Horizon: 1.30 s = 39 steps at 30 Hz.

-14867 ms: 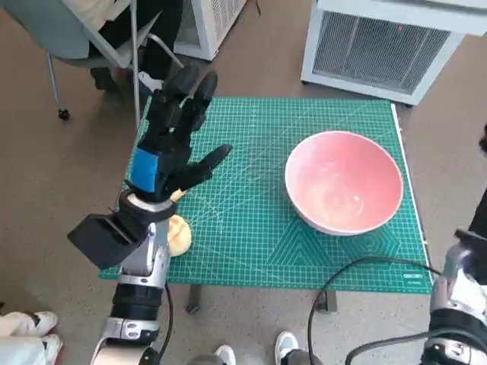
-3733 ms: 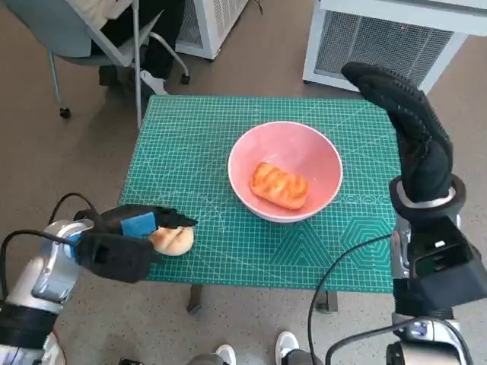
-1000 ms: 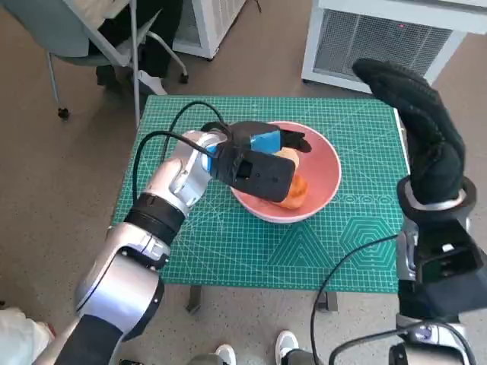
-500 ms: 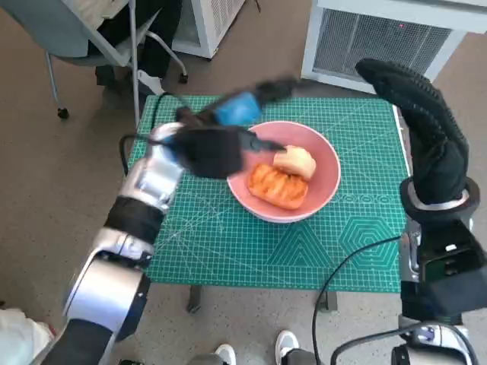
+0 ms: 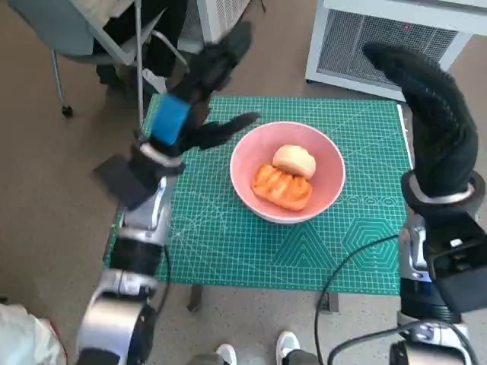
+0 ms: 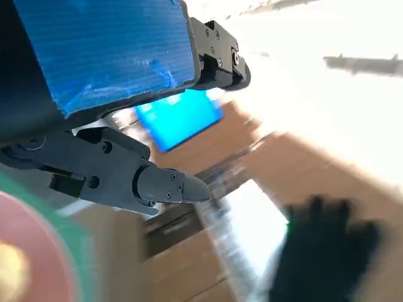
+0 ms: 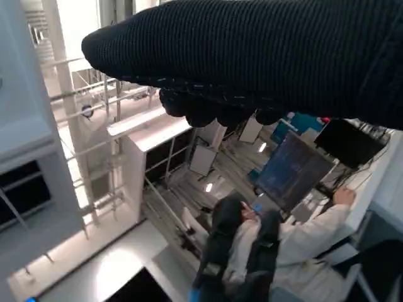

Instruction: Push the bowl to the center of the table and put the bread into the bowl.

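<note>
Bread (image 5: 294, 160), a pale round roll, sits in the pink bowl (image 5: 246, 178) at the middle of my green cutting mat (image 5: 228, 243), resting against a browner, glazed loaf (image 5: 281, 186) that lies at its 6 o'clock. My left hand (image 5: 199, 91), black with blue tape across its back, is lifted above the mat's edge at about 10 o'clock from the bowl, fingers spread wide and holding nothing; one finger points toward the bowl's rim without touching it. My right hand (image 5: 428, 114), in its black knitted glove, is raised at 3 o'clock from the bowl, over the mat's right edge, fingers bent over in a curve and together, also empty. From behind my left hand, a slice of the pink bowl shows at the frame's edge, blurred. From behind my right hand, a person (image 7: 264, 245) in a pale top is seen at a screen (image 7: 289, 170). A white ventilated cabinet (image 5: 388, 42) stands beyond the mat at 1 o'clock, and a grey chair (image 5: 76, 34) at 10 o'clock.
</note>
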Available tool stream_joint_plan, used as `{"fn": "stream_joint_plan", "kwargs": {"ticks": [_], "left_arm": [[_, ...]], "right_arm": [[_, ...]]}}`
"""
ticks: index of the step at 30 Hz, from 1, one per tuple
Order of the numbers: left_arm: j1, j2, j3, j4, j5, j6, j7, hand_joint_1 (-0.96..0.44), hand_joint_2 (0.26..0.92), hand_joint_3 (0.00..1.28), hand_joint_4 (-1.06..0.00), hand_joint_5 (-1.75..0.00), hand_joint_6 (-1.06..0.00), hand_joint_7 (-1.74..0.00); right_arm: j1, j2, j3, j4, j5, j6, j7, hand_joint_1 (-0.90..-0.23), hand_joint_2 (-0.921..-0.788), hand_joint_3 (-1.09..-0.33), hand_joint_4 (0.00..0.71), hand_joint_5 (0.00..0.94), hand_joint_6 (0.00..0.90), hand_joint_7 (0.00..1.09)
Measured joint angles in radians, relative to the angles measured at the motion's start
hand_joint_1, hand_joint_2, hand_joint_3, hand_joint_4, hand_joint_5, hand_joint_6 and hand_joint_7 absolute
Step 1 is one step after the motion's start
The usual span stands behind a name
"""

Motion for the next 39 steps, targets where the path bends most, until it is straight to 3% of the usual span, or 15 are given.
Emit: {"fn": "stream_joint_plan", "kwargs": {"ticks": [5, 10, 14, 20, 26, 39], "left_arm": [[0.051, -0.016, 0.009, -0.092, -0.03, 0.019, 0.009, -0.15, 0.921, 0.26, -0.4, -0.02, -0.14, -0.72], [0.087, -0.024, 0.016, -0.131, -0.038, 0.017, 0.014, -0.09, 0.921, 0.27, -0.4, -0.02, -0.13, -0.73], [0.106, -0.033, 0.017, -0.14, -0.038, 0.016, 0.016, -0.05, 0.921, 0.29, -0.39, -0.02, -0.13, -0.72], [0.117, -0.038, 0.019, -0.149, -0.039, 0.015, 0.016, 0.02, 0.86, 0.44, -0.4, -0.01, -0.16, -0.66], [0.124, -0.04, 0.025, -0.157, -0.043, 0.008, 0.014, 0.03, 0.824, 0.51, -0.41, -0.01, -0.17, -0.63], [0.13, -0.045, 0.029, -0.14, -0.043, -0.025, 0.011, 0.0, 0.82, 0.51, -0.41, 0.0, -0.17, -0.6]], "right_arm": [[-0.003, 0.016, 0.0, -0.027, -0.01, 0.033, -0.029, -0.552, -0.921, -0.771, 0.267, 0.0, 0.001, 0.63], [-0.004, 0.03, 0.003, -0.055, -0.039, 0.062, -0.05, -0.557, -0.921, -0.772, 0.267, 0.001, 0.004, 0.63], [-0.004, 0.032, 0.004, -0.065, -0.042, 0.071, -0.055, -0.556, -0.921, -0.773, 0.267, 0.001, 0.007, 0.63], [-0.004, 0.031, 0.004, -0.066, -0.045, 0.072, -0.057, -0.556, -0.921, -0.772, 0.268, 0.001, 0.01, 0.63], [-0.004, 0.029, 0.003, -0.062, -0.05, 0.071, -0.057, -0.555, -0.921, -0.771, 0.268, 0.001, 0.011, 0.63], [-0.009, 0.027, 0.001, -0.041, -0.06, 0.055, -0.056, -0.543, -0.921, -0.769, 0.27, 0.002, 0.012, 0.62]]}}
